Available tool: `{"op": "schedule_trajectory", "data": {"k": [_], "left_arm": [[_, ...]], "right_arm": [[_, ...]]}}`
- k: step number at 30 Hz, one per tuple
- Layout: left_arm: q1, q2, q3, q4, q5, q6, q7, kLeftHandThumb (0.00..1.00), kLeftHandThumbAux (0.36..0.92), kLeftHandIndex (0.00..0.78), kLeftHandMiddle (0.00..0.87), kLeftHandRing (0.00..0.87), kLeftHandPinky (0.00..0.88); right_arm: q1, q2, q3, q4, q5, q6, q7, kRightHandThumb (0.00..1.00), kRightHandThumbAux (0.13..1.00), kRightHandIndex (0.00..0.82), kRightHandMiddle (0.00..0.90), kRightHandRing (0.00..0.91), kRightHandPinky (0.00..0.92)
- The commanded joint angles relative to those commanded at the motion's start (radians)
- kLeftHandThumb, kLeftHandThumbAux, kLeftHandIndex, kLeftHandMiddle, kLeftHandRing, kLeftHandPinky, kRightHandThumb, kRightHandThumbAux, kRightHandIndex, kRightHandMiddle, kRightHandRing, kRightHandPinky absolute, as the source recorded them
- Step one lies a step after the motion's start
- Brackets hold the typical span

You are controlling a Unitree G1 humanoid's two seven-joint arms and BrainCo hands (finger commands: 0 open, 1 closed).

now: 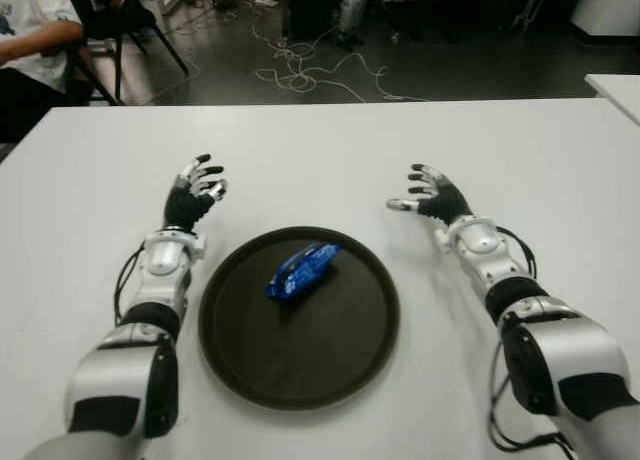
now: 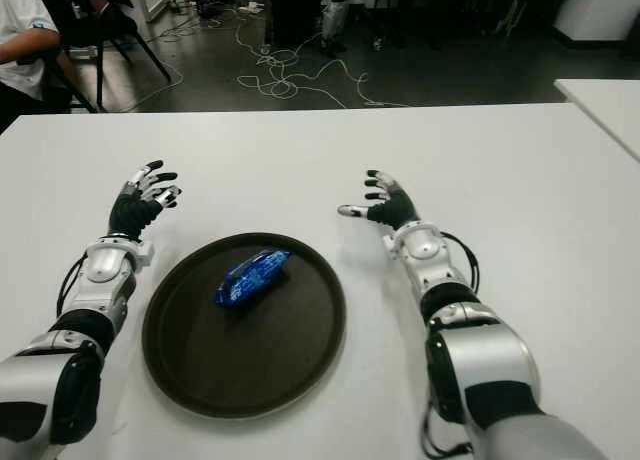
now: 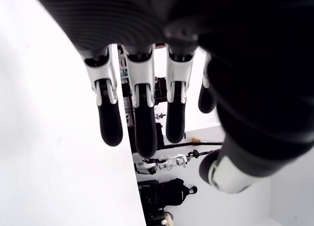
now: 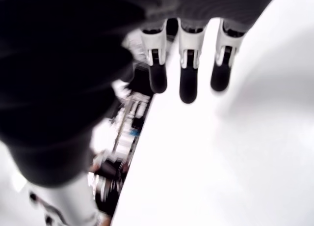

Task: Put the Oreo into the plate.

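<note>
A blue Oreo packet (image 1: 302, 270) lies inside the round dark plate (image 1: 250, 360), toward its far edge. My left hand (image 1: 196, 192) hovers over the white table just beyond the plate's left rim, fingers spread and holding nothing. My right hand (image 1: 428, 194) is off the plate's far right side, also spread and empty. Both wrist views show only extended fingers (image 3: 140, 118) (image 4: 189, 69) above bare table, with nothing between them.
The white table (image 1: 330, 150) extends far ahead and to both sides of the plate. Beyond its far edge are a dark floor with loose cables (image 1: 300, 70) and a seated person (image 1: 30, 40) on a chair at the far left. Another white table corner (image 1: 620, 85) shows at the right.
</note>
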Motion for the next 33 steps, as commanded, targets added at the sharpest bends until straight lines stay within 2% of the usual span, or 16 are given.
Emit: {"op": "schedule_trajectory", "data": {"k": [6, 11, 33], "left_arm": [[-0.001, 0.001, -0.004, 0.0, 0.006, 0.004, 0.006, 0.314, 0.767, 0.158, 0.258, 0.306, 0.323], [-0.001, 0.001, -0.002, 0.002, 0.003, 0.003, 0.003, 0.33, 0.763, 0.156, 0.253, 0.305, 0.335], [-0.001, -0.003, 0.003, 0.005, -0.007, -0.003, -0.012, 0.319, 0.774, 0.148, 0.259, 0.304, 0.333]], "right_arm": [[-0.011, 0.01, -0.028, -0.006, 0.019, 0.051, -0.003, 0.0, 0.879, 0.136, 0.219, 0.245, 0.318], [-0.015, 0.013, -0.037, -0.01, 0.022, 0.065, 0.004, 0.0, 0.89, 0.135, 0.219, 0.239, 0.3], [-0.015, 0.013, -0.03, -0.011, 0.014, 0.076, 0.0, 0.0, 0.909, 0.145, 0.221, 0.245, 0.307]]}}
